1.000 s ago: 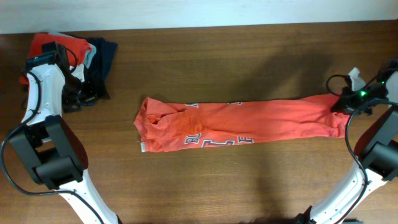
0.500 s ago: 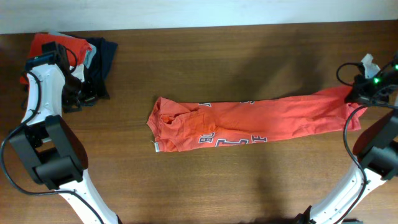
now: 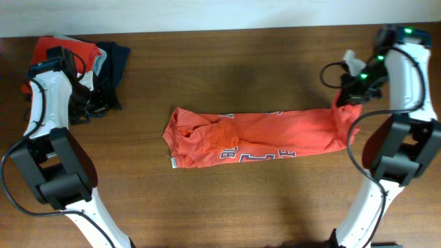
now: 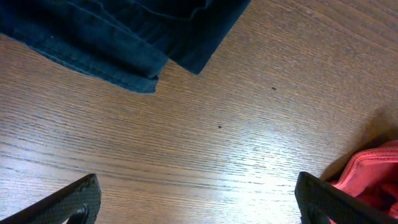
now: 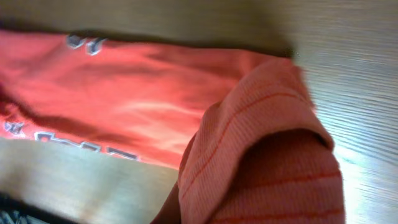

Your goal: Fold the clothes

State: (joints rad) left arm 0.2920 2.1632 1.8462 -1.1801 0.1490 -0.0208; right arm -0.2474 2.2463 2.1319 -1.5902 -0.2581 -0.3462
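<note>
Orange-red shirt [image 3: 255, 141] stretched across the tabletop's [image 3: 227, 207] middle; your right gripper [image 3: 342, 98] pinches its right end. Carry it leftward, level. Left gripper [image 4: 199, 208] stands spread, empty.

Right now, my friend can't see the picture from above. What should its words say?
An orange-red T-shirt lies stretched in a long strip across a brown wooden table, and the right gripper pinches its right end. The left gripper hangs by a pile of clothes in the far left corner.
</note>
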